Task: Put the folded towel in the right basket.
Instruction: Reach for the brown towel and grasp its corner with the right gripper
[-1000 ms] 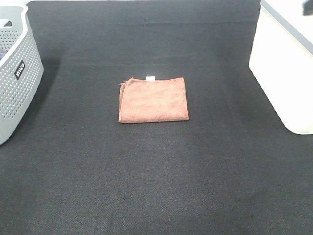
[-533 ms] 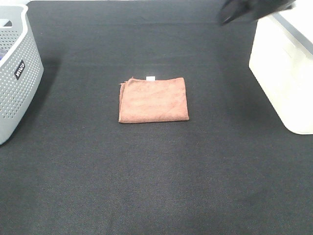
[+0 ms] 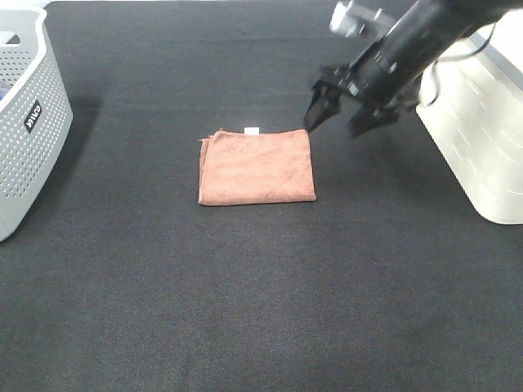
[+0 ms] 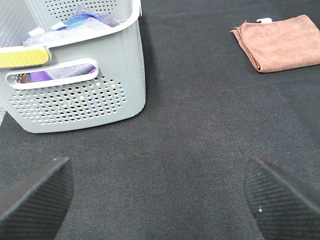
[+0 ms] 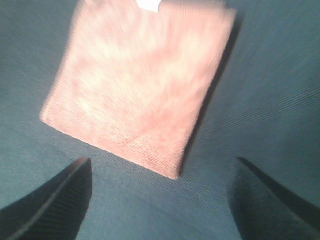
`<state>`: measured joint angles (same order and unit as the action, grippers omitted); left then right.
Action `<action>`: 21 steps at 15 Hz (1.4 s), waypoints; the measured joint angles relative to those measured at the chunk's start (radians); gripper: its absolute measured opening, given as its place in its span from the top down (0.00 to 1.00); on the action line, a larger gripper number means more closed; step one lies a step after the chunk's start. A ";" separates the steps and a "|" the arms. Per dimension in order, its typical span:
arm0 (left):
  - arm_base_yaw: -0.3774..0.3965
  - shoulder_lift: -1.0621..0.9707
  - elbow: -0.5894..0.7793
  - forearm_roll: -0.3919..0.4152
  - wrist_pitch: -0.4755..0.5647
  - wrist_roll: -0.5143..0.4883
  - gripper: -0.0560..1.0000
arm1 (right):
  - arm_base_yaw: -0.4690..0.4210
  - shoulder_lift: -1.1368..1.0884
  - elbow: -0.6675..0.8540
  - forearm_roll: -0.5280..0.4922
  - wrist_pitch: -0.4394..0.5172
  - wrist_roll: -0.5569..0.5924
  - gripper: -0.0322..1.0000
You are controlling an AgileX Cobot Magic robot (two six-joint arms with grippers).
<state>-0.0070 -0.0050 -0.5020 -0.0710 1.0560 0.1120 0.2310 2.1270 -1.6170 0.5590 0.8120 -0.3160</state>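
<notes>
A folded brown towel (image 3: 257, 166) with a small white tag lies flat on the black cloth in the middle of the table. It also shows in the left wrist view (image 4: 280, 42) and, blurred, in the right wrist view (image 5: 142, 85). My right gripper (image 3: 339, 117) is open and empty, hovering just beyond the towel's far right corner. The right basket (image 3: 482, 122) is white and stands at the right edge. My left gripper (image 4: 160, 195) is open and empty, off the exterior view, near the grey basket.
A grey perforated basket (image 3: 24, 122) stands at the left edge; the left wrist view shows it (image 4: 75, 95) holding blue and purple cloths. Black cloth (image 3: 261, 310) covers the table.
My right arm has come in from the top right and swung down and left to the towel's far right corner. The towel has not moved.
</notes>
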 joint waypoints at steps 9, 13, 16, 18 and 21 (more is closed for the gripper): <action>0.000 0.000 0.000 0.000 0.000 0.000 0.11 | -0.037 0.349 -0.355 0.046 0.146 0.050 0.30; 0.000 0.000 0.000 0.000 0.000 0.000 0.11 | -0.036 0.358 -0.359 0.077 0.154 0.025 0.34; 0.000 0.000 0.000 0.000 0.000 0.000 0.11 | -0.037 0.386 -0.364 0.150 0.154 -0.011 0.38; 0.000 0.000 0.000 0.000 0.000 0.000 0.11 | -0.036 0.411 -0.365 0.233 0.154 -0.056 0.62; 0.000 0.000 0.000 0.000 0.000 0.000 0.11 | -0.036 0.417 -0.365 0.257 0.154 -0.062 0.88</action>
<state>-0.0070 -0.0050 -0.5020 -0.0710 1.0560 0.1120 0.1950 2.5440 -1.9820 0.8160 0.9660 -0.3780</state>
